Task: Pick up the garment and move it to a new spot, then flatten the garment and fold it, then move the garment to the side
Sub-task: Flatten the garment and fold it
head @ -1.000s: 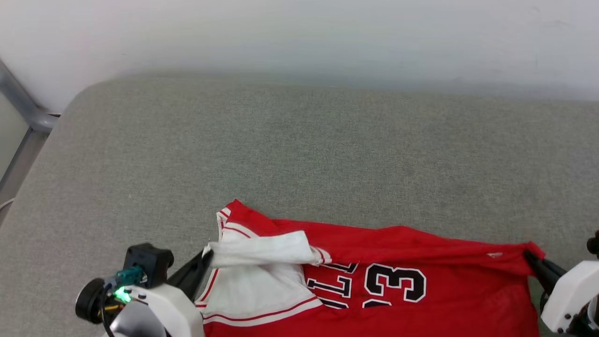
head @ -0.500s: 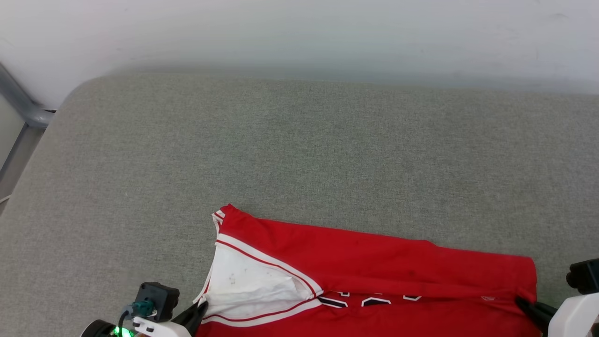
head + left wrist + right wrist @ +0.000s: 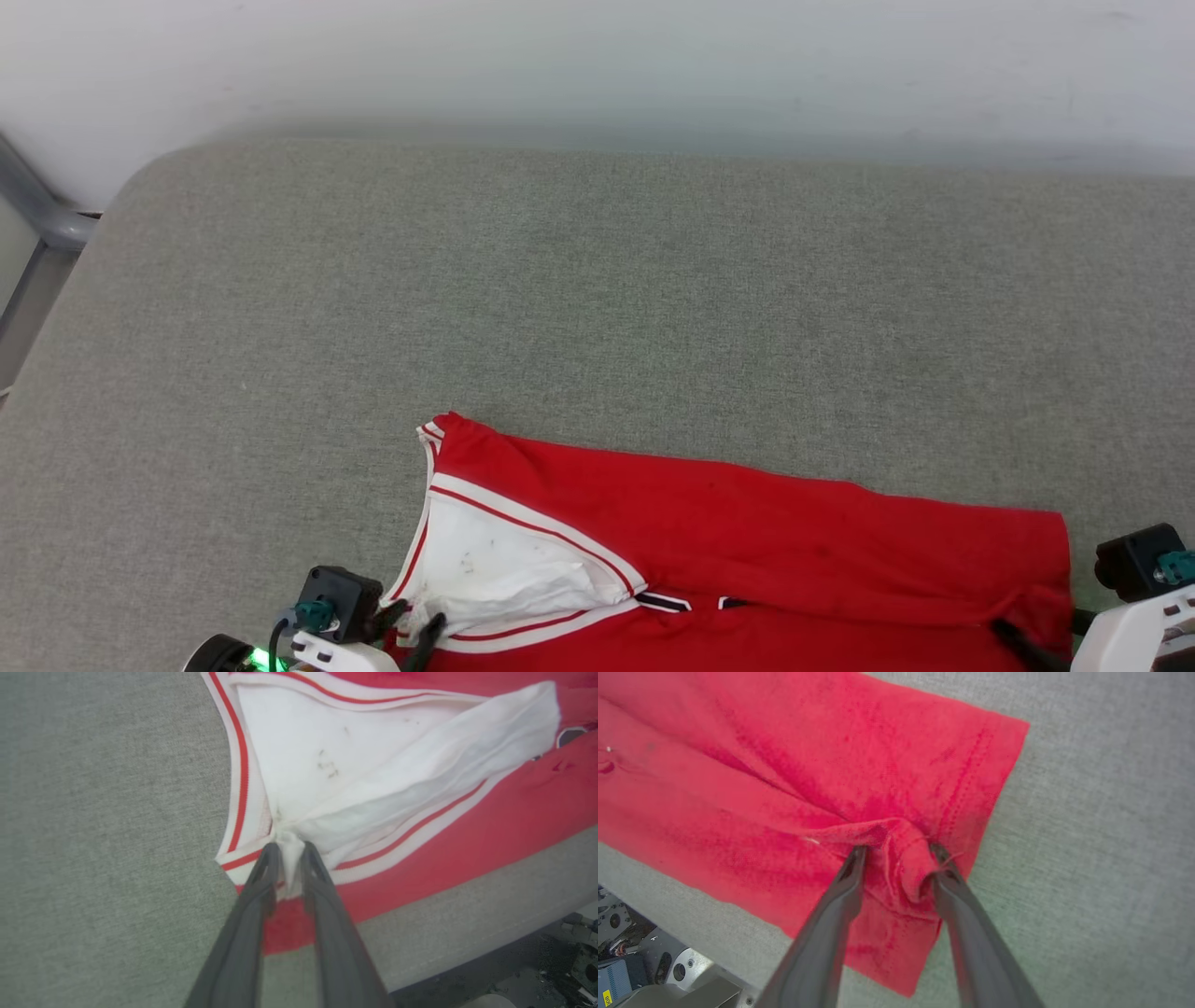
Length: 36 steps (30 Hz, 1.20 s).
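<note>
The red jersey [image 3: 747, 551] is seen lying near the front edge of the grey padded surface [image 3: 597, 299], doubled lengthwise so that its lettering is almost wholly covered; the moving and flattening are judged done and a first fold laid. A pinch of white sleeve cloth is seen between the narrowly parted jaws of the left gripper [image 3: 289, 851], though a firm grip cannot be told, while a bunched hem corner is loosely straddled by the wide right gripper [image 3: 896, 851]. Further folds and the move aside are judged left.
</note>
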Available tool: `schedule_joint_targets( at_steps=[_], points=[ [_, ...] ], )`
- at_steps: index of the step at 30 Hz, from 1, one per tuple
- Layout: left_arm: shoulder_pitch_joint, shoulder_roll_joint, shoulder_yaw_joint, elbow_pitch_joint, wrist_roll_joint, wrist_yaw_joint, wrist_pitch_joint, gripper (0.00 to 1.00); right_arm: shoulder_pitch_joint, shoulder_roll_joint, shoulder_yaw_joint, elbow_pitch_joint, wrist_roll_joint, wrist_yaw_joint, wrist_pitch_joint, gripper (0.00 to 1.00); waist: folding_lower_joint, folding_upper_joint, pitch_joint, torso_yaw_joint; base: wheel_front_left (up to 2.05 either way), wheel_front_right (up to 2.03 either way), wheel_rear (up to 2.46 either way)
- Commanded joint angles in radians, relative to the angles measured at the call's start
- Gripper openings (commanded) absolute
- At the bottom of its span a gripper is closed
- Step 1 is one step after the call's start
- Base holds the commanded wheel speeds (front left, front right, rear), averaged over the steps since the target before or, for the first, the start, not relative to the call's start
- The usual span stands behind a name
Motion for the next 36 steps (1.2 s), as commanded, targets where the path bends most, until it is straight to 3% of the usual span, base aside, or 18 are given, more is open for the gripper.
schedule_joint_targets(
  at_steps=[1, 6, 15, 19, 23, 30, 36],
  points=[
    [-0.008, -0.002, 0.000, 0.005, 0.006, 0.003, -0.007, 1.00, -0.011, 0.000, 0.004, 0.005, 0.003, -0.002, 0.001, 1.00, 0.0000, -0.0001, -0.003, -0.002, 0.00, 0.00, 0.00],
    [-0.015, 0.000, 0.032, 0.004, 0.011, 0.029, -0.050, 1.00, -0.020, -0.013, 0.005, -0.020, 0.027, -0.001, 0.018, 1.00, 0.0000, -0.0001, -0.023, -0.012, 0.00, 0.00, 0.00],
    [-0.039, -0.017, 0.148, -0.048, 0.061, 0.142, -0.266, 1.00, 0.012, 0.014, -0.122, -0.119, 0.081, -0.001, 0.146, 1.00, 0.0000, -0.0001, -0.060, -0.018, 0.00, 0.00, 0.00],
    [-0.043, -0.021, 0.181, -0.060, 0.107, 0.180, -0.326, 1.00, 0.024, 0.071, -0.216, -0.174, 0.066, -0.001, 0.230, 1.00, 0.0000, -0.0001, -0.067, -0.017, 0.00, 0.00, 0.00],
    [-0.035, -0.048, 0.222, -0.078, 0.157, 0.209, -0.349, 1.00, 0.029, 0.168, -0.342, -0.187, -0.041, -0.001, 0.360, 1.00, 0.0000, -0.0001, -0.067, -0.011, 0.00, 0.00, 0.00],
    [-0.007, -0.109, 0.319, -0.128, 0.286, 0.203, -0.354, 1.00, 0.045, 0.337, -0.469, -0.217, -0.204, -0.001, 0.475, 1.00, 0.0000, -0.0001, -0.043, 0.004, 0.00, 0.00, 0.00],
    [0.034, -0.158, 0.399, -0.122, 0.350, 0.151, -0.354, 1.00, 0.018, 0.423, -0.541, -0.183, -0.267, -0.001, 0.491, 1.00, 0.0000, -0.0001, -0.008, 0.012, 0.00, 0.00, 0.00]
  ],
)
